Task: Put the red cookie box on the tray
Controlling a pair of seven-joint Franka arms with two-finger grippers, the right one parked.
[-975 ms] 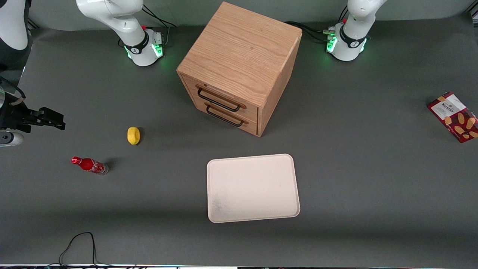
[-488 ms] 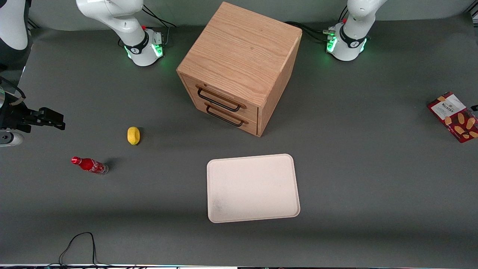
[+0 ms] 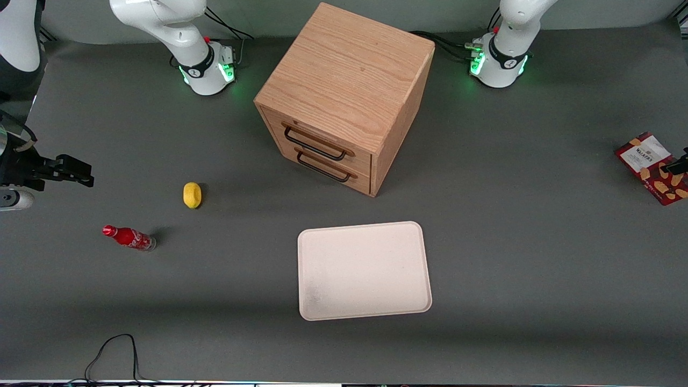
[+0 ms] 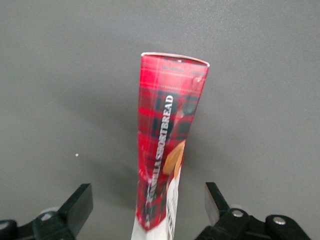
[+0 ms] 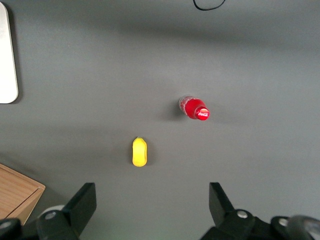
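Note:
The red cookie box (image 3: pixel 652 167) is at the working arm's end of the table, its white label and biscuit pictures facing the front camera. The left gripper (image 3: pixel 676 165) just shows at the picture's edge, over the box. In the left wrist view the box (image 4: pixel 167 135) appears edge-on, slim and tartan-red. The gripper (image 4: pixel 146 200) is open, with one black finger (image 4: pixel 79 202) on each side of the box and a wide gap to it. The cream tray (image 3: pixel 365 269) lies flat mid-table, nearer the front camera than the cabinet, with nothing on it.
A wooden drawer cabinet (image 3: pixel 344 97) with two black handles stands mid-table. A yellow lemon-like object (image 3: pixel 192 194) and a small red soda bottle (image 3: pixel 129 237) lie toward the parked arm's end. A black cable (image 3: pixel 113 349) loops near the front edge.
The left gripper's dark tip has come into the front view over the cookie box. The box, the tray and everything else have stayed in place.

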